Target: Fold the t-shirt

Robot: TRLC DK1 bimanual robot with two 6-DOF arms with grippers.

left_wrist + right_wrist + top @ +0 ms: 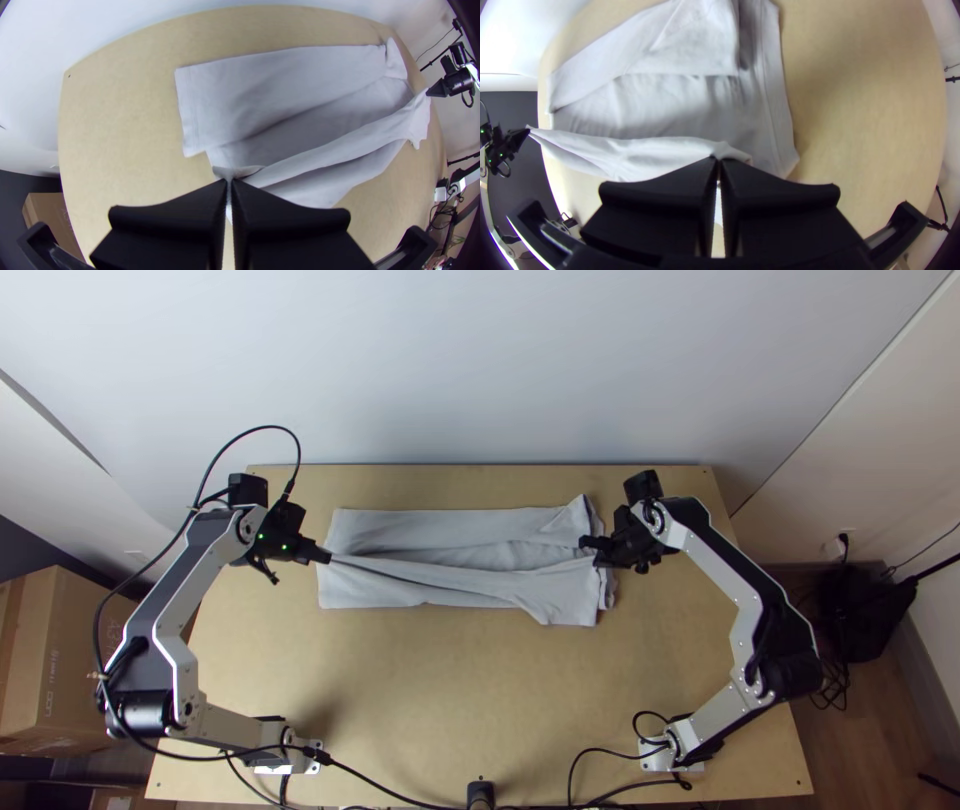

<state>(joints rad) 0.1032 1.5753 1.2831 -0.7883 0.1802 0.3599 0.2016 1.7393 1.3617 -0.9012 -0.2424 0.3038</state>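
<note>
Top view: we see the t-shirt (pixel 455 525) lying lengthwise across the wooden table (pixel 450 690), beyond the table's middle, its far flap turned inward and its near part drawn up in a slanting ridge.
Left gripper: we find its fingers together on a pinch of cloth (pixel 229 181), toward the table's left side.
Right gripper: we see it clamped on the other end of the same ridge (pixel 719 161), toward the table's right side.
Step in hand: we judge this to be the near flap going over the far one, with the long folds partly made and any crosswise fold still to do.
Slipping pinch: we have only a small tuft at the table's left side, so a hard outward pull could slide it out and drop that end crooked.
Uneven pull: we could drag the whole strip over the table if one side leads, since nothing pins the layers beneath.
Ruffled end: toward the table's right side we see layers out of line and a corner (pixel 581 510) standing up; laying the flap there could trap a crease.
Lower layer: we may have caught more than one ply, and lifting would then undo the far flap.
Next move: we would lower both ends evenly toward the table, with light tension, and open only once the cloth lies flat.
</note>
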